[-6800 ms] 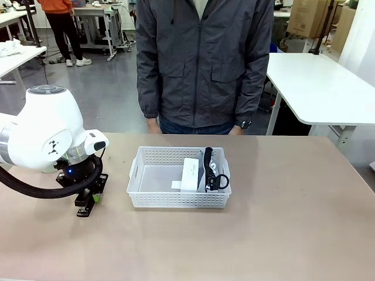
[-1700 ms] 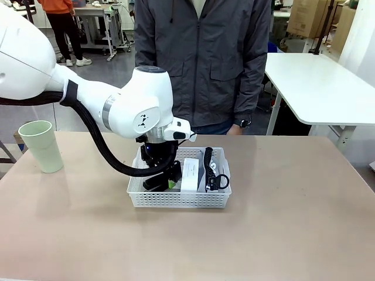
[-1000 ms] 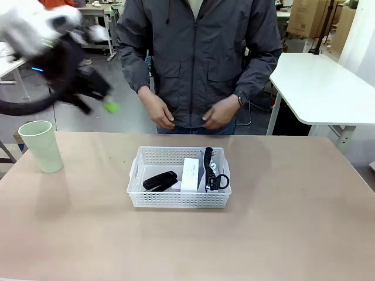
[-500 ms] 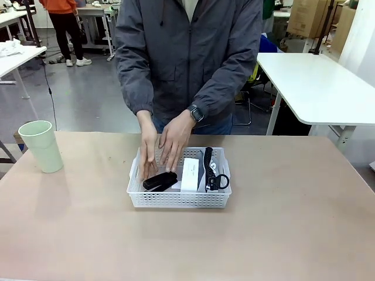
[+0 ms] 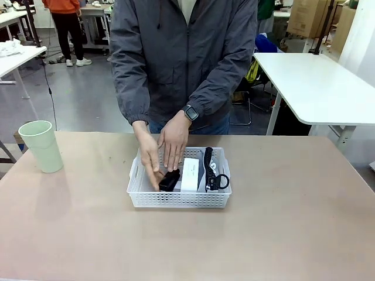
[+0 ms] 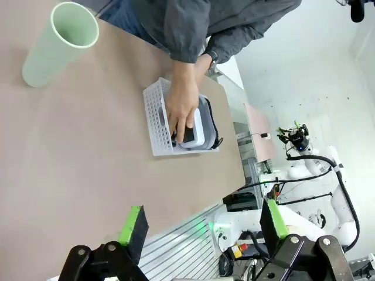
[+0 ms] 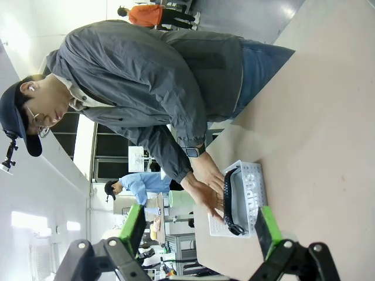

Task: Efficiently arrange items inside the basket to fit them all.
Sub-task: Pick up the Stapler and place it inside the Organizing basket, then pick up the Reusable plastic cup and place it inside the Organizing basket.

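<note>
Tan table (image 5: 281,222), white basket (image 5: 179,200) set at centre. Black stapler (image 5: 170,180) inside is touched by a person's one hand (image 5: 149,161) and other hand (image 5: 174,143), fingers angled toward 6 o'clock. White box (image 5: 189,170) is seen at the stapler's 3 o'clock, green cup (image 5: 41,145) at the basket's 9 o'clock. Left gripper (image 6: 203,222) and right gripper (image 7: 200,229) are held wide, empty.

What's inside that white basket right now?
A black stapler, partly covered by the person's hands, a white box beside it, and a grey pouch. The basket floor beneath the hands is hidden.
</note>
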Robot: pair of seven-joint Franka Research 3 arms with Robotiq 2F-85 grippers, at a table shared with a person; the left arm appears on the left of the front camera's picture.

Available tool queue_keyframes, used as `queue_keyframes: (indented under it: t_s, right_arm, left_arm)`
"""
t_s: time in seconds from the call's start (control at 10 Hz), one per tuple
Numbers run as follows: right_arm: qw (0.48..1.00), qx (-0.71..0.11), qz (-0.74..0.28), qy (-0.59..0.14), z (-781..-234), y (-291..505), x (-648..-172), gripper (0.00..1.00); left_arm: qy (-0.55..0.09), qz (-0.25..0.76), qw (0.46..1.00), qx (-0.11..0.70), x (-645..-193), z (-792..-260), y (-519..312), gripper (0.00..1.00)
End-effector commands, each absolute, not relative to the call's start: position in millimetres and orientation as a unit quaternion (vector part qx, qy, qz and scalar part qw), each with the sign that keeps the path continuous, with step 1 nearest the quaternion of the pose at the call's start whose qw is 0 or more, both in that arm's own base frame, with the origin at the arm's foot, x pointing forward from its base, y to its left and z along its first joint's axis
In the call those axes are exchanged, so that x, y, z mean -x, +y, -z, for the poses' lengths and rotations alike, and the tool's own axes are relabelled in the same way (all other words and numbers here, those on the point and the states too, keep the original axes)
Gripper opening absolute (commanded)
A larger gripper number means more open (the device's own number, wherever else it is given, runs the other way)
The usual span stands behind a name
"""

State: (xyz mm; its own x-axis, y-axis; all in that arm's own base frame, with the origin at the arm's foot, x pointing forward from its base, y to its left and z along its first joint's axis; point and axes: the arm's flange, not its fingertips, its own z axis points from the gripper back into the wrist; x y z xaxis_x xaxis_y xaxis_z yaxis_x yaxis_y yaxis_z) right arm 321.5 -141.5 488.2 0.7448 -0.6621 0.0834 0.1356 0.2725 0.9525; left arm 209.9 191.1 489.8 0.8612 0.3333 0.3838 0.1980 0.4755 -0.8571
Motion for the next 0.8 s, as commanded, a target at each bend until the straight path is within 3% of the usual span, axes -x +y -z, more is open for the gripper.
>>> queue_keyframes:
  t_s: [0.0, 0.7]
  right_arm:
    - [0.749, -0.555, 0.268, -0.244, -493.1, -140.4, -322.8, 1.0]
    - [0.749, -0.555, 0.268, -0.244, -493.1, -140.4, -322.8, 1.0]
  left_arm:
    - [-0.27, -0.018, 0.823, 0.499, -200.6, -506.9, 180.6, 1.0]
    - [-0.27, -0.018, 0.823, 0.499, -200.6, -506.9, 180.6, 1.0]
